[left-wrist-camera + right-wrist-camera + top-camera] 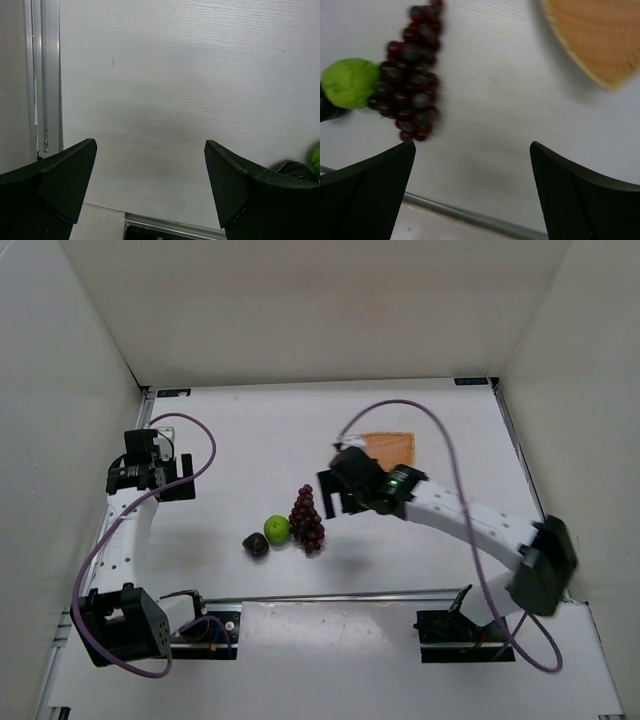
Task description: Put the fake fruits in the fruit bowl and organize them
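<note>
The fruit bowl (395, 445) sits half hidden behind the right arm (450, 510) — grape bunch (412, 75) blurred.

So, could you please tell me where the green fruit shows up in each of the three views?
Top external: the green fruit lies left of centre, against the grape bunch.
Left wrist: only a green sliver at the right edge.
Right wrist: upper left, touching the grape bunch.
Shared landmark: the dark fruit right beside it, at least partly visible in every view.

Spread left fingers (47, 182), spread right fingers (367, 187)
</note>
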Tool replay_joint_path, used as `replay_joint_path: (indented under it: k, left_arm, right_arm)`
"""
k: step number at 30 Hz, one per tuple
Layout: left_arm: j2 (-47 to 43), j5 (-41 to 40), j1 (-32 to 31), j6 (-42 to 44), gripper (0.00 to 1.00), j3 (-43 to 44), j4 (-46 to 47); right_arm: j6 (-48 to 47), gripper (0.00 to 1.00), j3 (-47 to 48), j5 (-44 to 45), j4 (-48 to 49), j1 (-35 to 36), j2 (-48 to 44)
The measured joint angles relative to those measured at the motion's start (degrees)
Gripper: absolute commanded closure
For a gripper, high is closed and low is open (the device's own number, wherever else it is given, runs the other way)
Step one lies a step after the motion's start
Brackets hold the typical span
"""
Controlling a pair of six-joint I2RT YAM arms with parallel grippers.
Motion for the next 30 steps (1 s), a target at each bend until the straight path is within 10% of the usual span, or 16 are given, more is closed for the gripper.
replay_joint_path:
  k: [13, 16, 23, 30]
  left_arm:
    - [0.1, 0.4, 0.0, 0.9, 0.00, -1.4, -0.5]
    - [0.1, 0.4, 0.0, 1.0, 0.00, -1.4, -0.5]
    - [0.1, 0.7, 0.0, 1.2, 0.00, -1.9, -0.5]
    - [1.6, 5.3, -3.2, 4.3, 0.00, -2.1, -2.4]
  right_arm:
    - [-7.3, 0.01, 20.5, -9.7, 2.3, 6.7, 35.8]
    - [-6.6, 0.12, 20.5, -9.8, 1.7, 5.6, 36.8]
    - [-5.6, 0.81, 21.0, -9.9, 1.4, 4.9, 36.9]
    - [-4.6, 0.98, 19.9, -10.4, 0.9, 2.5, 33.9]
